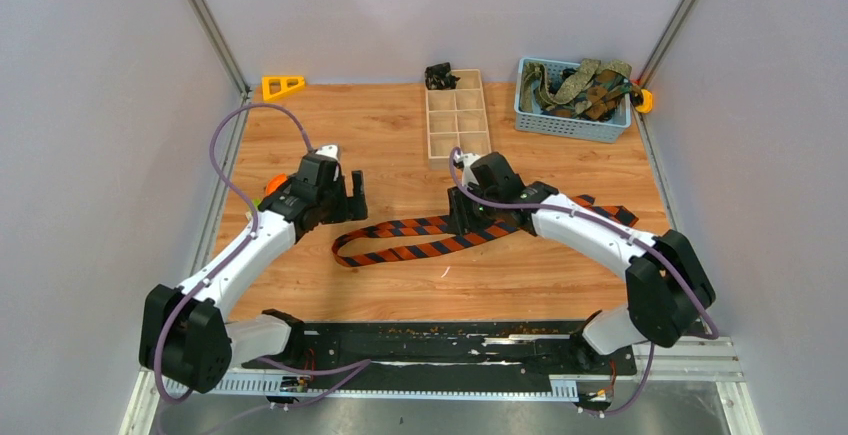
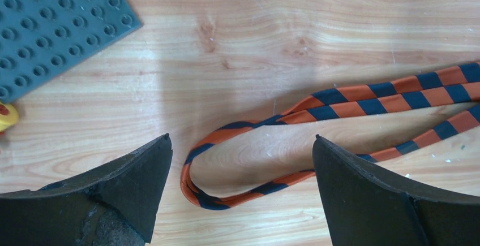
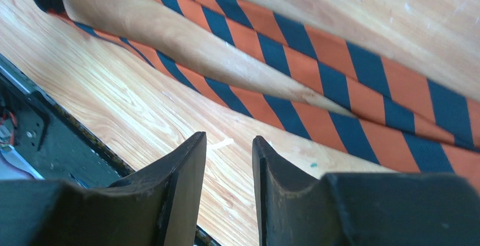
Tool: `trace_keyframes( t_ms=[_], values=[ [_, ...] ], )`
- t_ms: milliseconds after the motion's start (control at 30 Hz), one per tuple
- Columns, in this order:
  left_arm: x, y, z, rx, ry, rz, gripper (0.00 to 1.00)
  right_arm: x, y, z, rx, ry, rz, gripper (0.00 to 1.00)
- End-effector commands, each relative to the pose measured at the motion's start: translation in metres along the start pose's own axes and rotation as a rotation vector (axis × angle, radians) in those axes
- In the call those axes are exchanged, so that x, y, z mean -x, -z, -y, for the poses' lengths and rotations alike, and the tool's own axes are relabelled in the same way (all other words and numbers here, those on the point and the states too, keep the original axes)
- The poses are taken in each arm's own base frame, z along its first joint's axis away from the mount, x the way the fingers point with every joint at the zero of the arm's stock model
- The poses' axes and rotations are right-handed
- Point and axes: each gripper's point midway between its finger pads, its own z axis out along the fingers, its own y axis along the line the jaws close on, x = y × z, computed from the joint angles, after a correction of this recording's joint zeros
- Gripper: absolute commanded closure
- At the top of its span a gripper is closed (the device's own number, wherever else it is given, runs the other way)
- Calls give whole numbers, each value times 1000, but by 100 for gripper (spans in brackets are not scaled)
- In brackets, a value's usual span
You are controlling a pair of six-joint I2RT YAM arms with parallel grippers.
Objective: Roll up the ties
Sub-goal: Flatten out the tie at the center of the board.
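While the orange-and-navy striped tie is lying looped across the middle of the bench, the left hand is hanging wide open and empty over its folded end. The right hand is hovering beside the tie, only narrowly parted, gripping nothing. Other ties are filling the blue basket at upper right.

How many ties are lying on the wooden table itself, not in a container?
1. The orange and navy striped tie lies folded double in the middle of the table. More ties are tangled in the blue basket at the far right; those cannot be counted.
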Motion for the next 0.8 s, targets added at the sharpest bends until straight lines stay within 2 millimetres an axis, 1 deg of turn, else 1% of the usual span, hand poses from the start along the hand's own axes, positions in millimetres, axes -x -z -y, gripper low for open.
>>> trace_keyframes(
  t_ms=[0,67,200,300,367,433,467,567,700,767],
  values=[
    [5,13,18,-129,58,58,0,-11,3,8,-4,40,52,63],
    [-6,14,16,-130,46,21,3,-15,3,2,40,68,49,61],
    [-30,6,20,-165,-8,-81,15,-20,-3,-2,72,129,41,43],
    [-39,-2,24,-171,-27,-115,21,-15,-8,-5,80,181,47,37],
    [-39,-5,30,-182,-39,-122,24,-12,-13,-10,90,219,43,36],
    [-38,-9,38,-195,-58,-122,25,-10,-20,-18,108,277,34,35],
    [-37,-12,41,-199,-61,-127,25,-10,-24,-25,120,313,27,35],
    [-34,-22,49,-212,-67,-149,27,-14,-40,-36,147,410,-18,34],
    [-26,-33,56,-211,-73,-167,35,-16,-57,-36,166,479,-70,33],
    [-22,-37,59,-212,-82,-174,36,-14,-64,-37,178,495,-82,33]
  ],
)
